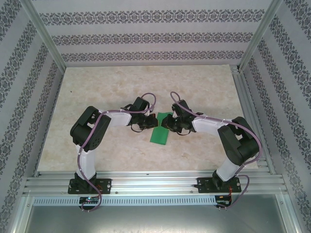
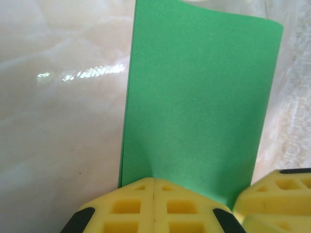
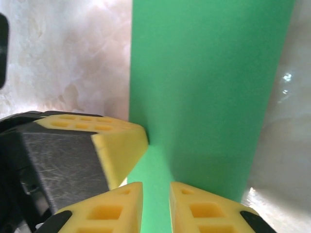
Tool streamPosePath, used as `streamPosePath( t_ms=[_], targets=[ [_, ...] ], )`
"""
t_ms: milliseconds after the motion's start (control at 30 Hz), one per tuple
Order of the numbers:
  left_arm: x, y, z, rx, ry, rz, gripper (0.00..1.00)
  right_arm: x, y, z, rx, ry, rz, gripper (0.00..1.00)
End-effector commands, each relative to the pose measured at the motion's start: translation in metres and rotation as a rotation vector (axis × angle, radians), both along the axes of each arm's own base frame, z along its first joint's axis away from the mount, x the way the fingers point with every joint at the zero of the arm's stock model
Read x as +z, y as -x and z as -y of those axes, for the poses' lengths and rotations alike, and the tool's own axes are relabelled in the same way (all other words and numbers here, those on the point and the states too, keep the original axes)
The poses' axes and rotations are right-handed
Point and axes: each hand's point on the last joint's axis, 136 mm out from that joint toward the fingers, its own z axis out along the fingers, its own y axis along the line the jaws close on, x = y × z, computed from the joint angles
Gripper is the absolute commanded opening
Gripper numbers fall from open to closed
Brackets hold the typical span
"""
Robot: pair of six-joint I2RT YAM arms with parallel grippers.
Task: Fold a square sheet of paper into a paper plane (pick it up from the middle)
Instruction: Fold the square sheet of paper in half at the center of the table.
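The square sheet of paper [image 1: 159, 136] is bright green and lies mid-table as a narrow folded rectangle, one end curling up. My left gripper [image 1: 146, 127] meets it from the left. In the left wrist view its yellow fingertips [image 2: 141, 194] press together on the paper's [image 2: 199, 97] near edge, which puckers at the pinch. My right gripper [image 1: 171, 127] comes in from the right. Its jaws stand a narrow gap apart around a strip of paper [image 3: 209, 87], midway point [image 3: 155, 194]. The left gripper's finger [image 3: 116, 145] touches the paper beside it. A paper plane is out of view.
The beige marbled table [image 1: 121, 87] stretches behind and to both sides of the arms. Patterned walls and aluminium posts [image 1: 43, 43] enclose it. A metal rail [image 1: 155, 182] carrying both arm bases runs along the near edge.
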Motion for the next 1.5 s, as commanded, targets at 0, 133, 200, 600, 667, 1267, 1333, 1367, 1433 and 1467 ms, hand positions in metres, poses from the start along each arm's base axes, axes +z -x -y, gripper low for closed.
streamPosePath(
  t_ms=[0, 133, 200, 600, 667, 1267, 1333, 1367, 1433, 1467],
  targets=[
    [-0.025, 0.01, -0.008, -0.011, -0.075, -0.041, 0.04, -0.004, -0.004, -0.003, -0.003, -0.057, 0.007, 0.23],
    [-0.026, 0.011, -0.008, -0.011, -0.077, -0.045, 0.04, -0.021, 0.002, 0.006, -0.009, -0.027, -0.03, 0.24],
    [-0.027, 0.01, -0.009, -0.009, -0.082, -0.045, 0.04, -0.029, 0.005, 0.01, -0.012, -0.008, -0.047, 0.24],
    [-0.028, 0.011, -0.009, -0.014, -0.084, -0.05, 0.04, -0.018, 0.009, 0.02, -0.018, 0.04, -0.035, 0.27],
    [-0.028, 0.011, -0.008, -0.014, -0.083, -0.051, 0.04, -0.002, 0.007, 0.013, -0.003, 0.0, -0.008, 0.28],
    [-0.029, 0.013, -0.005, -0.024, -0.082, -0.052, 0.04, -0.035, 0.038, 0.02, 0.012, 0.065, -0.102, 0.28],
    [-0.029, 0.013, -0.006, -0.024, -0.083, -0.052, 0.04, -0.022, 0.036, 0.015, 0.028, 0.05, -0.074, 0.29],
    [-0.028, 0.013, -0.005, -0.025, -0.082, -0.05, 0.04, -0.014, 0.035, 0.011, 0.035, 0.039, -0.06, 0.29],
    [-0.028, 0.013, -0.005, -0.025, -0.081, -0.052, 0.04, -0.003, 0.035, 0.003, 0.05, 0.014, -0.039, 0.3],
    [-0.028, 0.014, -0.004, -0.027, -0.08, -0.051, 0.04, 0.002, 0.035, 0.0, 0.053, -0.003, -0.029, 0.3]
  ],
)
